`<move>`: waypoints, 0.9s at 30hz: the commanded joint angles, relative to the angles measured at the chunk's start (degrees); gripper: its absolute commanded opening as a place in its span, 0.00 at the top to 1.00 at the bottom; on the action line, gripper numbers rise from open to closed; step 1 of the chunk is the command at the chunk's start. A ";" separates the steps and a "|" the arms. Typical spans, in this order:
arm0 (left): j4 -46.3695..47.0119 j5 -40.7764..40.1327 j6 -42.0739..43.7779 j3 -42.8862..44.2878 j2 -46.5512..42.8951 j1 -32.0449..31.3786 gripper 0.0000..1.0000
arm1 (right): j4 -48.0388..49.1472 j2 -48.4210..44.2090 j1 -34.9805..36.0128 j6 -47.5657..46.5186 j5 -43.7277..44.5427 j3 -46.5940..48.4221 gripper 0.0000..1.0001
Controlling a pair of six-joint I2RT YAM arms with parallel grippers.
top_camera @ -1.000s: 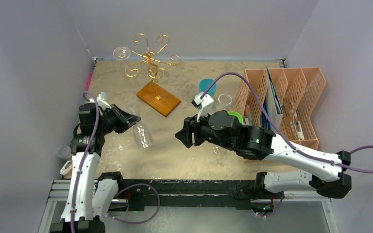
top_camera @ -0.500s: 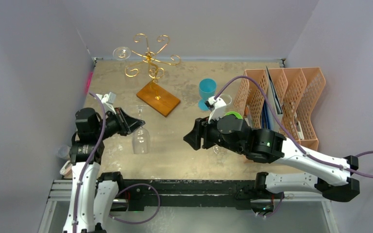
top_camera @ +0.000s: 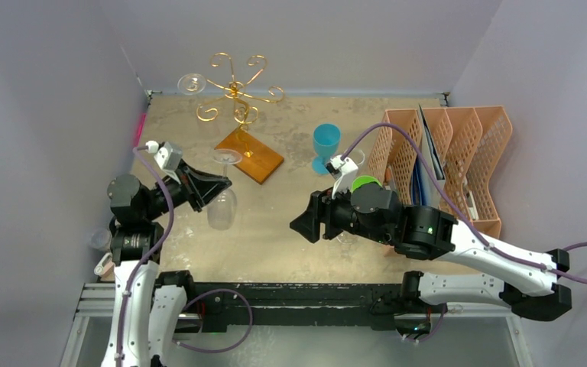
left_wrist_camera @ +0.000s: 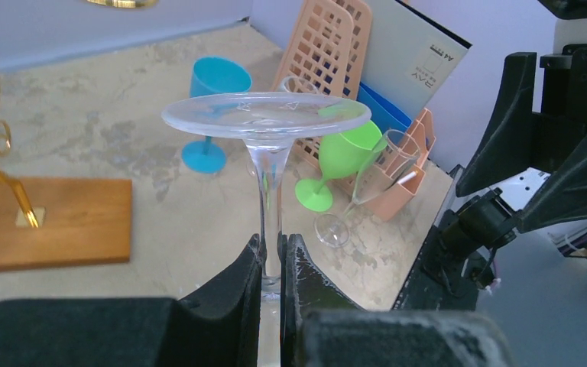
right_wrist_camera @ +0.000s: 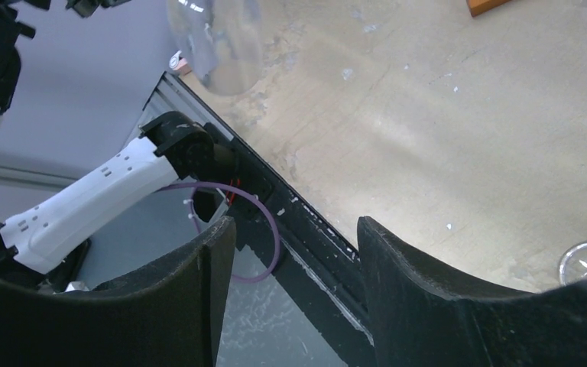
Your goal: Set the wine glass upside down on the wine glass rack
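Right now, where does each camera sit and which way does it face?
Top external: above and behind the arms, looking down on the table; both arms show.
Left wrist: behind the left gripper, shut on the stem of the wine glass, facing the orange organizer; the right arm shows.
Right wrist: faces the table's near edge past the open right gripper; the left arm shows.
Shared: the wine glass shows in all three.
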 commanded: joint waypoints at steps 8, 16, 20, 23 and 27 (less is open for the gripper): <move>38.36 2.54 -0.45 -1.21 12.34 -0.12 1.00 | 1.57 -1.47 -0.10 -2.95 2.01 1.36 0.37; 58.10 -0.73 -6.24 -5.38 22.06 -0.12 1.00 | 1.56 0.52 -0.10 -4.51 6.54 4.44 0.36; 67.39 -5.11 -7.29 -9.07 24.93 -0.20 1.00 | 2.61 1.80 -0.14 -6.20 5.19 5.91 0.36; 83.01 -5.83 -12.14 -9.28 30.58 -0.20 1.00 | 4.48 3.42 -0.13 -10.07 5.55 6.72 0.35; 86.82 -4.71 -12.49 -7.94 34.73 -0.20 1.00 | 2.24 5.86 -0.21 -12.42 5.70 10.14 0.34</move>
